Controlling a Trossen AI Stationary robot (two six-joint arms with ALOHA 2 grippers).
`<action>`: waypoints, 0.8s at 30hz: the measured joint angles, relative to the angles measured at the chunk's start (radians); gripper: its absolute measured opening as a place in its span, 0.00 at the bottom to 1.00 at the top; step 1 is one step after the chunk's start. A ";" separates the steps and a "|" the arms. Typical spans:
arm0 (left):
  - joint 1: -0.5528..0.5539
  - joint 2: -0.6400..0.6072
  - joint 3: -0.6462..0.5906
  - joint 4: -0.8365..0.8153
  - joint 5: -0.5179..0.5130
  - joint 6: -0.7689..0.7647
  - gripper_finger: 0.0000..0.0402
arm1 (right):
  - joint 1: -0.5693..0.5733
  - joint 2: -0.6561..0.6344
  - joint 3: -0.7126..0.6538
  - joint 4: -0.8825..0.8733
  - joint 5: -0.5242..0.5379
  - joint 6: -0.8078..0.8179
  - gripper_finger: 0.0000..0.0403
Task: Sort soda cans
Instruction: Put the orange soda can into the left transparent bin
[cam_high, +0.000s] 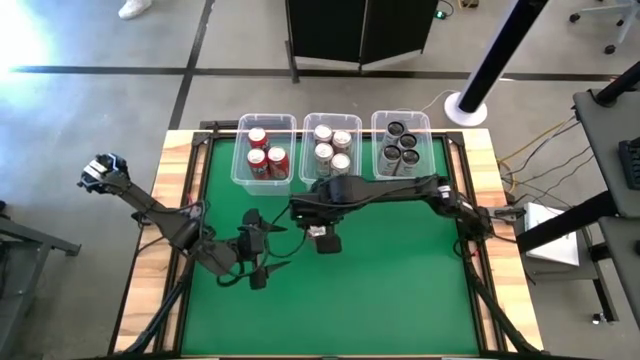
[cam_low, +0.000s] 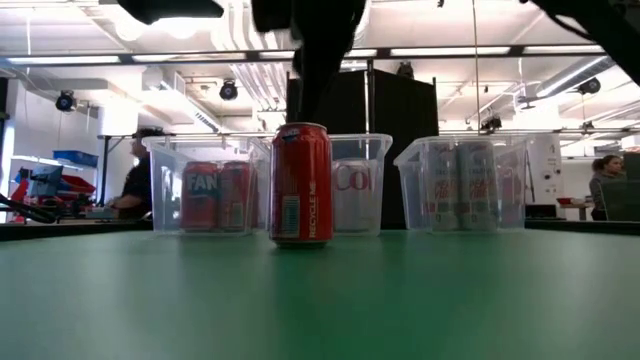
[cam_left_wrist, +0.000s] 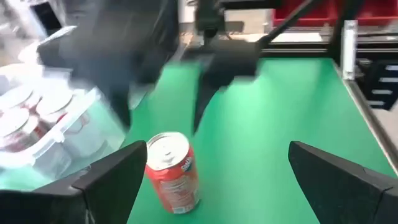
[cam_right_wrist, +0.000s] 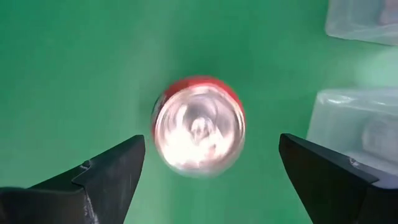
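A red soda can (cam_low: 301, 183) stands upright on the green table, on its base, a little in front of the bins. My right gripper (cam_right_wrist: 211, 144) hangs open straight above it, fingers pointing down, one on either side of the can's silver top (cam_right_wrist: 199, 127) and apart from it. My left gripper (cam_left_wrist: 217, 149) is open and level, to the can's left; the can (cam_left_wrist: 173, 171) shows just ahead of its fingers, untouched. In the high view my right gripper (cam_high: 325, 238) covers the can.
Three clear bins stand in a row at the far edge: the left bin (cam_high: 243, 165) holds red cans, the middle bin (cam_high: 308, 160) silver cans, the right bin (cam_high: 377, 150) dark cans. Green table lies bare toward the near edge. People stand in the room beyond.
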 joint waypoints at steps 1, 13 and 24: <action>0.008 0.000 0.000 -0.002 -0.001 -0.019 0.93 | 0.004 -0.020 0.000 -0.009 0.002 0.009 0.91; 0.306 0.030 0.000 -0.031 0.329 -0.075 0.97 | 0.115 -0.361 -0.283 -0.061 0.218 0.139 0.91; 0.466 0.193 0.043 -0.010 0.500 -0.018 0.97 | 0.192 -0.798 -0.897 0.312 0.255 0.328 0.91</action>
